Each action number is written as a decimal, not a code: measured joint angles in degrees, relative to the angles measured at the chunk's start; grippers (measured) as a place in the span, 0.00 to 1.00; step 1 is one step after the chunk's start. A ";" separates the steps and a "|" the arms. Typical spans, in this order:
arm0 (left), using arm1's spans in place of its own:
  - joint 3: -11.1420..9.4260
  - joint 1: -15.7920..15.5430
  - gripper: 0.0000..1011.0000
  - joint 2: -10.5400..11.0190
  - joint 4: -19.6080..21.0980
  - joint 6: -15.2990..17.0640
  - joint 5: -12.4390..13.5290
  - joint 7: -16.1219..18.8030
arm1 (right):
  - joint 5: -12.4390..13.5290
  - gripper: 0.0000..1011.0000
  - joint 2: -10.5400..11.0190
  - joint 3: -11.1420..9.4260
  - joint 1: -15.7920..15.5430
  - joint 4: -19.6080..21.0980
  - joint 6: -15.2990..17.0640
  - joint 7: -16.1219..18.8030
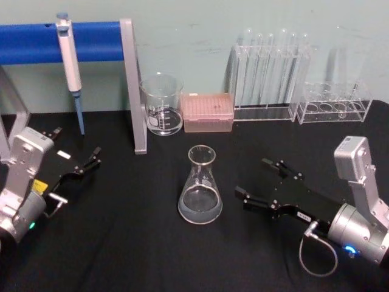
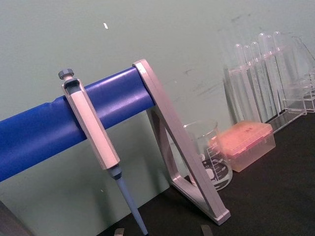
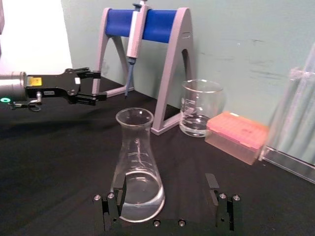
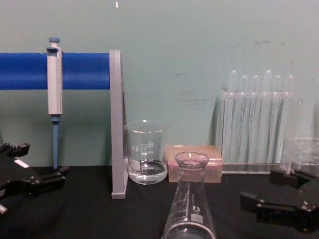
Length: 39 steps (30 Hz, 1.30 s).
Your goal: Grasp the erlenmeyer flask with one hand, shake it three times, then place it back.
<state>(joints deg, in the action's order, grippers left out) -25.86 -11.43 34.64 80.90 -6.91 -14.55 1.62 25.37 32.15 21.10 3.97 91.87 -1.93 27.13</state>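
The erlenmeyer flask [image 1: 200,185] stands upright on the black table with a little clear liquid in its base. My right gripper [image 1: 252,177] lies low just to its right, open and pointing at it without touching. In the right wrist view the flask [image 3: 139,167] stands just ahead of the open right gripper [image 3: 165,184], off-centre toward one finger. In the chest view the flask [image 4: 190,209] rises at bottom centre and the right gripper [image 4: 259,188] sits at lower right. My left gripper [image 1: 92,158] rests open and empty at the far left, well away from the flask.
At the back stand a blue-barred pipette stand [image 1: 132,91] holding a pipette [image 1: 70,67], a glass beaker [image 1: 162,104], a pink tip box [image 1: 208,112] and two clear test tube racks [image 1: 270,79] [image 1: 334,103]. Bare black table surrounds the flask.
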 joint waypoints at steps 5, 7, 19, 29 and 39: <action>0.00 0.00 0.99 0.00 0.00 0.00 0.00 0.00 | -0.60 0.99 -0.96 0.65 0.83 -0.67 0.33 1.03; 0.00 0.00 0.99 0.00 0.00 0.00 0.00 0.00 | -0.73 0.99 -1.24 0.84 1.11 -0.89 0.38 1.32; 0.00 0.00 0.99 0.00 0.00 0.00 0.00 0.00 | -2.05 0.99 -3.31 2.79 3.65 -3.09 0.52 2.52; 0.00 0.00 0.99 0.00 0.00 0.00 0.00 0.00 | -3.82 0.99 -5.38 4.48 6.33 -5.35 0.21 2.65; 0.00 0.00 0.99 0.00 0.00 0.00 0.00 0.00 | -5.26 0.99 -7.77 5.89 9.10 -8.18 -0.05 2.68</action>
<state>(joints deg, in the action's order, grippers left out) -25.86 -11.43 34.65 80.90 -6.91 -14.55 1.62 20.11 24.38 26.99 13.07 83.69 -1.98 29.81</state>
